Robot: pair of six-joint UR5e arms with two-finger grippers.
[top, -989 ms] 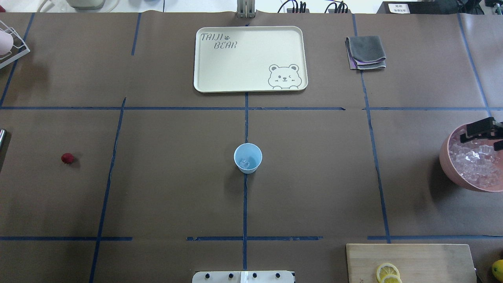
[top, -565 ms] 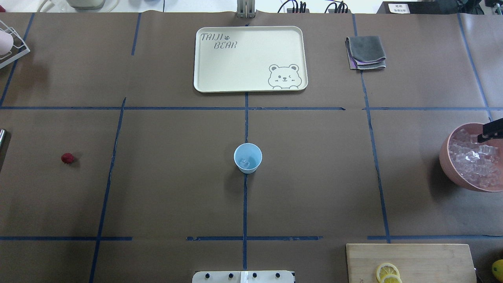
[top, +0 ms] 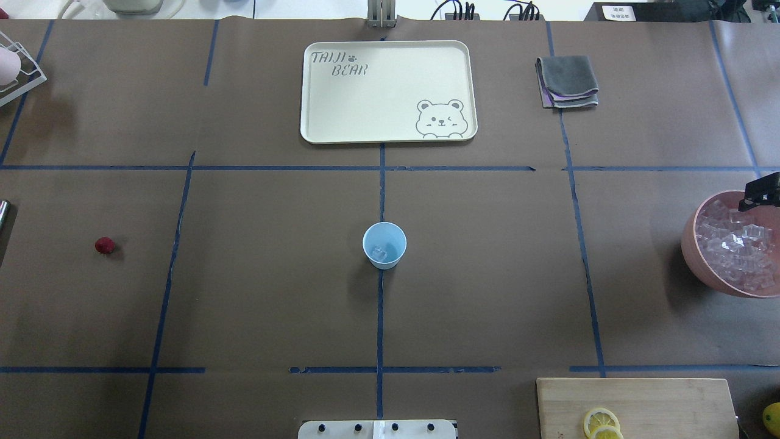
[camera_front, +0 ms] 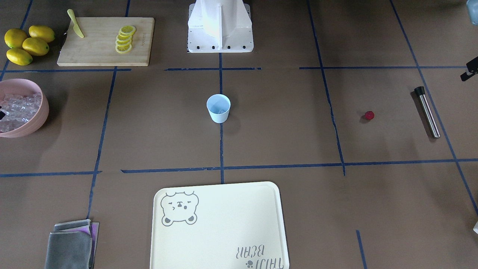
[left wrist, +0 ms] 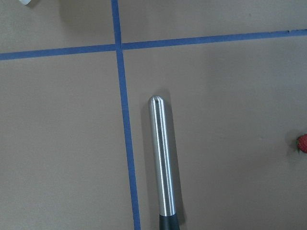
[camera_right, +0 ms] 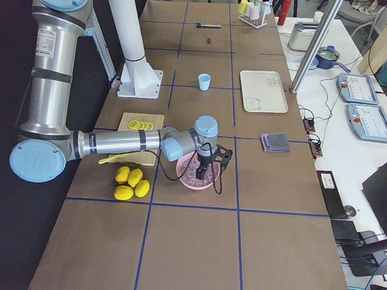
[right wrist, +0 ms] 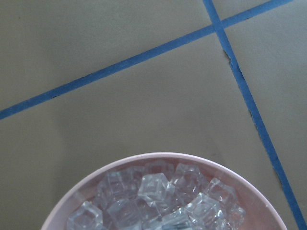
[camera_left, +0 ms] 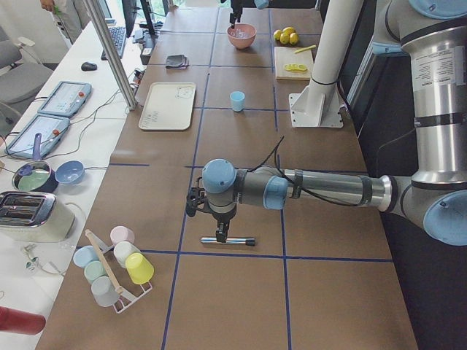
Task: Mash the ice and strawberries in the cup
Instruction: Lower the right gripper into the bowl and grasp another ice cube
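Observation:
The pale blue cup (top: 384, 245) stands mid-table with a little ice (top: 381, 253) in its bottom. More ice (right wrist: 158, 196) fills the pink bowl (top: 691, 244) at the right edge. The red strawberry (top: 105, 245) lies alone on the left side, also at the edge of the left wrist view (left wrist: 302, 143). My right gripper (camera_right: 204, 172) hangs over the bowl's far rim; only a black part (top: 758, 192) shows overhead, but it is open. My left gripper (camera_left: 220, 227) hovers above a steel muddler (left wrist: 162, 163); its state cannot be told.
A cream bear tray (top: 317, 131) and a folded grey cloth (top: 567, 81) lie at the far side. A cutting board (camera_front: 97, 52) with lemon slices (camera_front: 124, 39), a yellow knife (camera_front: 75, 23) and lemons (camera_front: 26, 45) sit near the robot base. A cup rack (camera_left: 113, 266) stands far left.
The right gripper has drawn back toward the right edge of the overhead view and slightly farther out, uncovering more of the ice bowl. Cup and strawberry have not moved.

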